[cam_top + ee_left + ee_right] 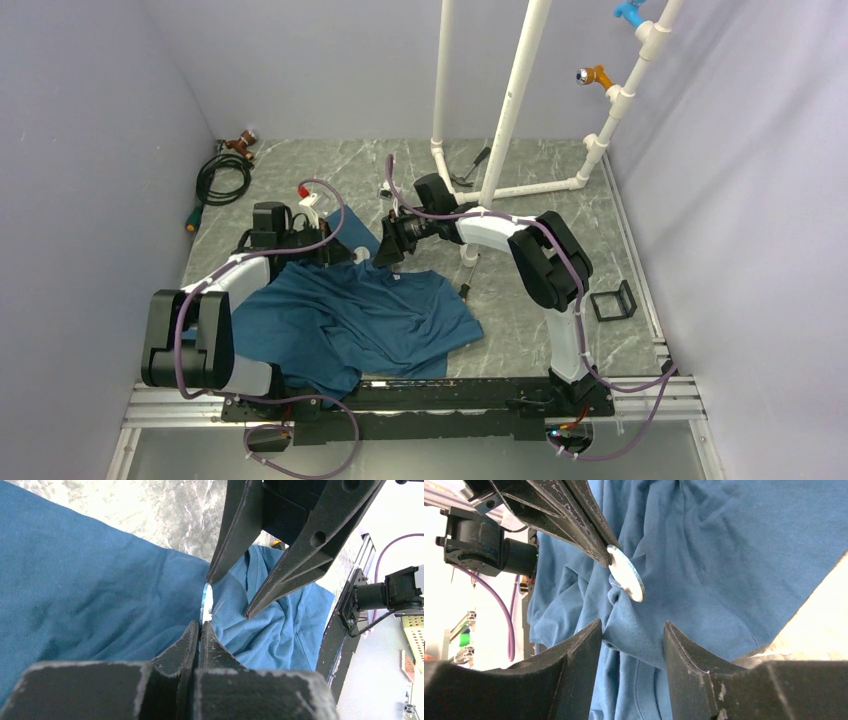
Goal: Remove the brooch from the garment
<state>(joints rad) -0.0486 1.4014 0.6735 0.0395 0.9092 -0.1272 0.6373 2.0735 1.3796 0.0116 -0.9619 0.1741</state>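
The dark teal-blue garment point(350, 320) lies crumpled on the marble table, its upper part lifted between the grippers. My left gripper point(201, 626) is shut on the edge of the brooch point(207, 601), a small whitish disc. In the right wrist view the brooch point(626, 575) hangs from the left gripper point(604, 554), with a pinch of cloth pulled up behind it. My right gripper point(631, 627) is open, its fingers either side of that fold of garment point(634, 630) just below the brooch. In the top view the left gripper point(345, 250) and the right gripper point(386, 254) meet at the shirt's far edge; the brooch is discernible between them.
A white PVC pipe frame point(510, 110) stands at the back right. A coiled black cable point(222, 180) lies at the back left. A small black square frame point(612, 303) lies to the right. Walls enclose three sides.
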